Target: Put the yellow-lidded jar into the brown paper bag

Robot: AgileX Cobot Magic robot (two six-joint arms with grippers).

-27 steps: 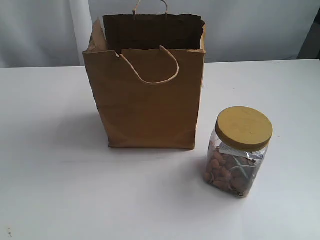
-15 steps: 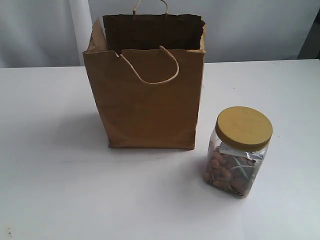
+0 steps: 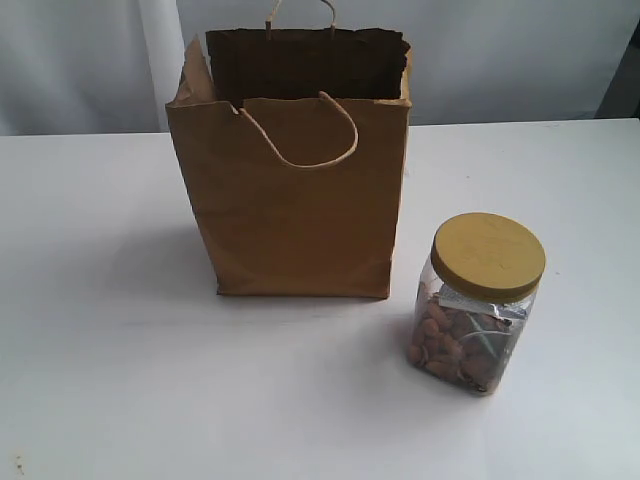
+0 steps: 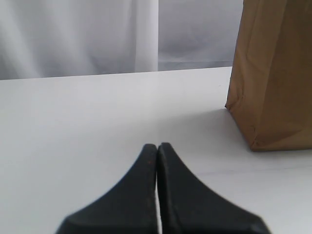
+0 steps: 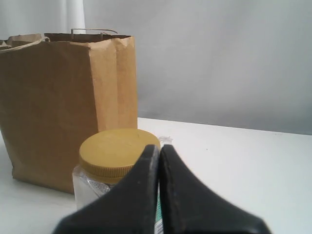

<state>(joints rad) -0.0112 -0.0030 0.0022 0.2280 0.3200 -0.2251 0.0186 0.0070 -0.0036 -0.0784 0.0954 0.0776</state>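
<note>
The yellow-lidded jar (image 3: pixel 476 300) stands upright on the white table, to the right of and a little nearer than the brown paper bag (image 3: pixel 292 170). Brown nuts show through its clear sides. The bag stands upright with its dark mouth open and one loop handle hanging over its front. Neither arm shows in the exterior view. My right gripper (image 5: pixel 159 147) is shut and empty, with the jar (image 5: pixel 112 156) just beyond its tips and the bag (image 5: pixel 63 102) behind that. My left gripper (image 4: pixel 158 146) is shut and empty above bare table, the bag's corner (image 4: pixel 273 78) off to one side.
The white table (image 3: pixel 120 360) reaches the front and both sides of the exterior view. A pale curtain and grey wall (image 3: pixel 500 50) close the back beyond the table's far edge.
</note>
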